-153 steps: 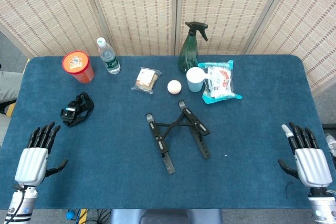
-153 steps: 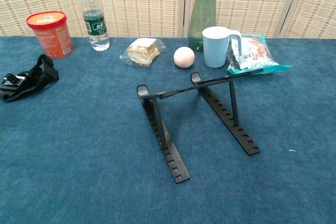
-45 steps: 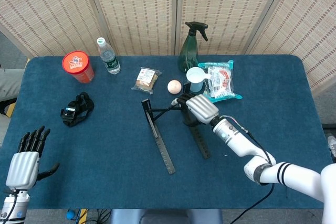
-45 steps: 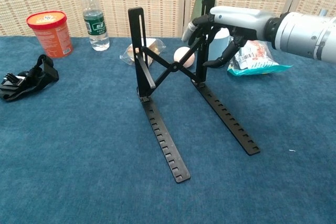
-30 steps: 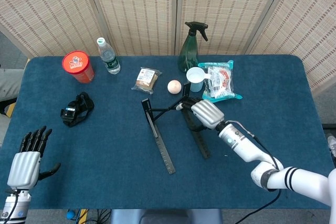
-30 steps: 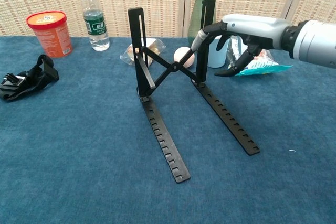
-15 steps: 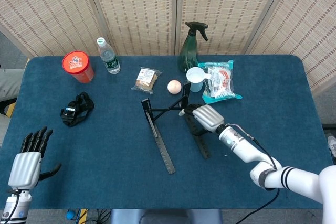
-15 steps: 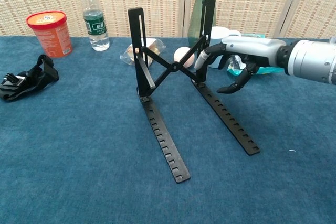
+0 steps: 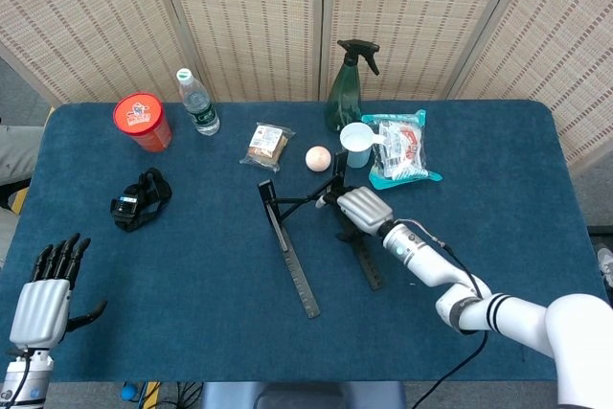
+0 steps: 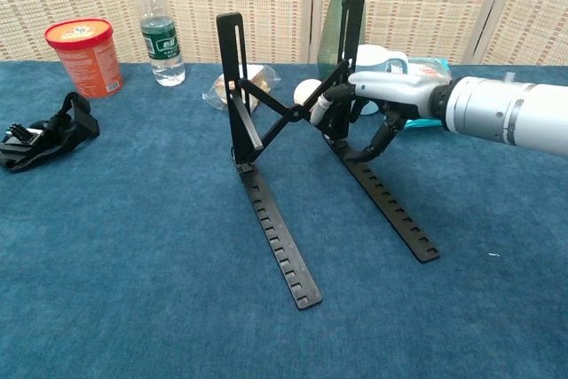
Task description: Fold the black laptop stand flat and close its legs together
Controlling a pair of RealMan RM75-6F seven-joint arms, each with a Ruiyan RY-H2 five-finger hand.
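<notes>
Black laptop stand (image 10: pixel 293 130) sits mid-desk (image 9: pixel 192 265), uprights raised, legs apart — not yet flat. Your right hand (image 10: pixel 373 95) curls around the right upright, probably to push it down; firm grip unconfirmed. Left hand (image 9: pixel 40 299) idles near the desk's edge — fingers spread, empty.

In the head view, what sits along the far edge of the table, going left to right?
Red tub → water bottle → wrapped snack → pale ball → green spray bottle → snack bag. The cup overlaps the spray bottle and bag, so I leave it out.
</notes>
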